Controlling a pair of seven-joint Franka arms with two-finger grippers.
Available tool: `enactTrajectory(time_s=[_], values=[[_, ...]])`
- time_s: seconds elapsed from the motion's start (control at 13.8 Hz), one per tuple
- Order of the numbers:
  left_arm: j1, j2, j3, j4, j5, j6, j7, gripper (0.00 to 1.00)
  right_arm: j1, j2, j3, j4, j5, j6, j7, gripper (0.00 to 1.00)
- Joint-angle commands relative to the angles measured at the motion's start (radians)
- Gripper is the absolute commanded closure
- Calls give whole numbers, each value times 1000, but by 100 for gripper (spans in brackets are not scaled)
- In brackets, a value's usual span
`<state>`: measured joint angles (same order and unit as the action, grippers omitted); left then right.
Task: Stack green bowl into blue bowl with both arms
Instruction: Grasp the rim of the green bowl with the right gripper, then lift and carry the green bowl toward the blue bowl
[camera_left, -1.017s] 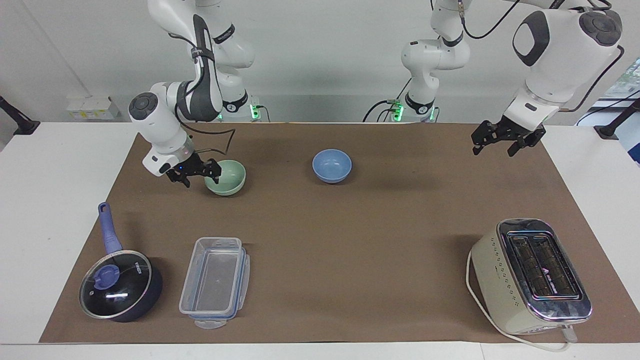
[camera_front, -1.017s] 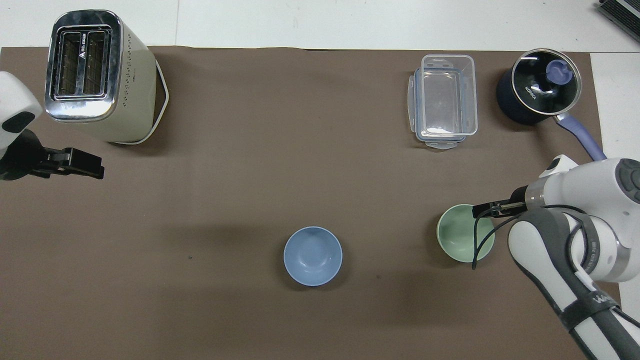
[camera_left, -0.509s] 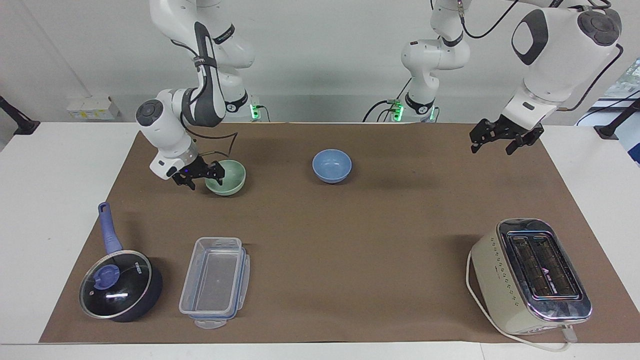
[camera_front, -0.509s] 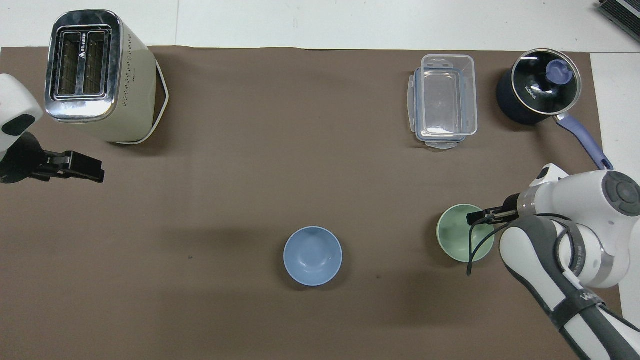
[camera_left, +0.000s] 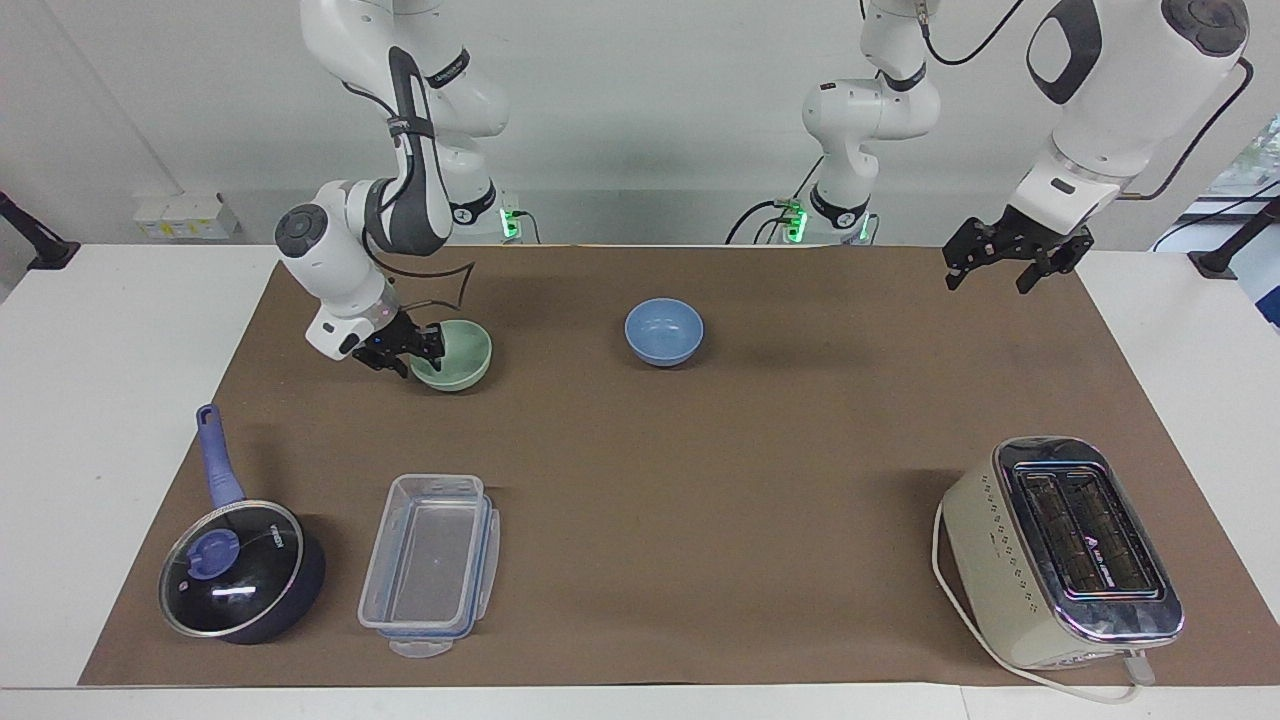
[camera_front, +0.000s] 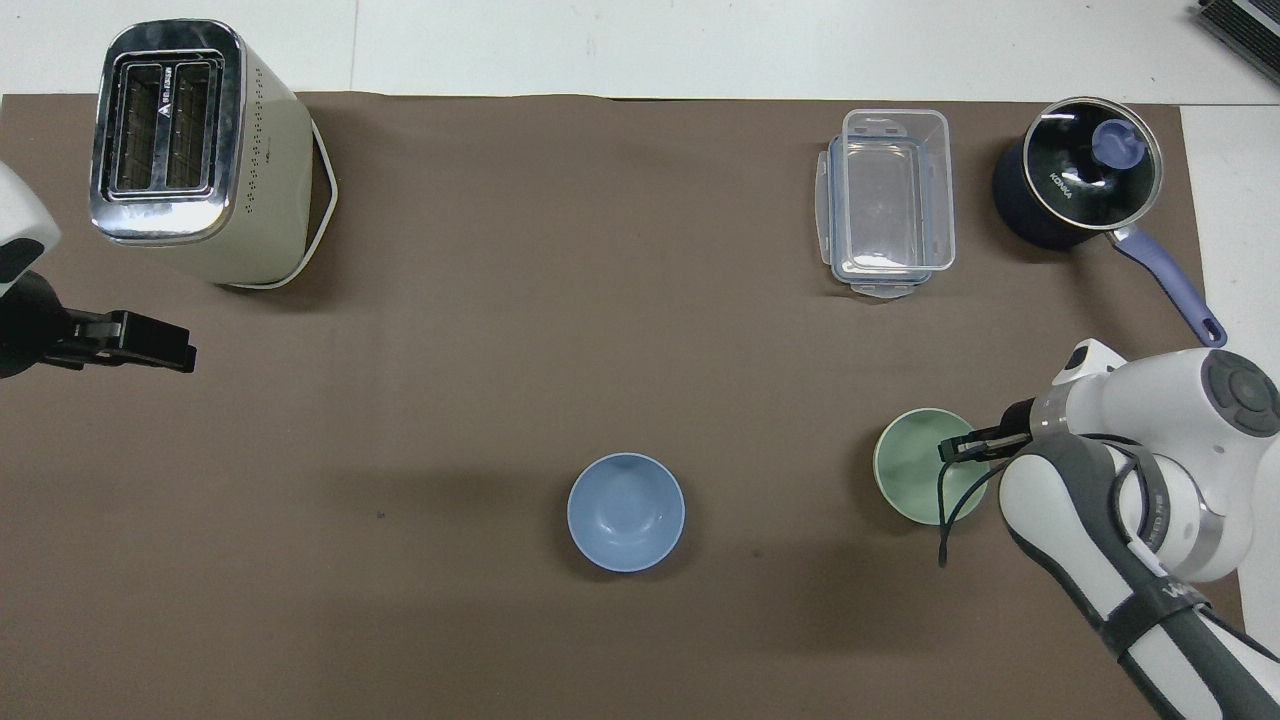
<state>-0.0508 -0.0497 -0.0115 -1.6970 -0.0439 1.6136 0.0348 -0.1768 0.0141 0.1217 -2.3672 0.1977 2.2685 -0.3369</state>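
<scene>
The pale green bowl (camera_left: 462, 352) (camera_front: 912, 478) sits upright on the brown mat toward the right arm's end of the table. My right gripper (camera_left: 412, 350) (camera_front: 958, 448) is down at the bowl's rim, on the side toward the right arm's end, with its tip reaching over the rim. The light blue bowl (camera_left: 664, 331) (camera_front: 626, 512) stands empty near the middle of the mat, beside the green bowl and apart from it. My left gripper (camera_left: 995, 272) (camera_front: 180, 350) hangs open and empty, raised over the mat's edge at the left arm's end.
A cream toaster (camera_left: 1065, 550) (camera_front: 190, 150) stands farther from the robots at the left arm's end. A clear plastic container (camera_left: 430, 560) (camera_front: 890, 200) and a dark blue lidded saucepan (camera_left: 240, 570) (camera_front: 1075, 185) lie farther out than the green bowl.
My right gripper has come down and settled against the green bowl's rim. My left gripper has risen slightly and drifted toward its own end of the table. Neither bowl has moved.
</scene>
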Motion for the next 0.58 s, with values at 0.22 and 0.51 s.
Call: enactTrajectory(time_s=[0.22, 0.51], values=[[9, -13, -8, -15, 21, -6, 5, 0, -16, -19, 9, 42, 49, -81, -34, 100], [9, -15, -8, -15, 21, -6, 5, 0, 74, -97, 19, 80, 49, -191, 88, 100]])
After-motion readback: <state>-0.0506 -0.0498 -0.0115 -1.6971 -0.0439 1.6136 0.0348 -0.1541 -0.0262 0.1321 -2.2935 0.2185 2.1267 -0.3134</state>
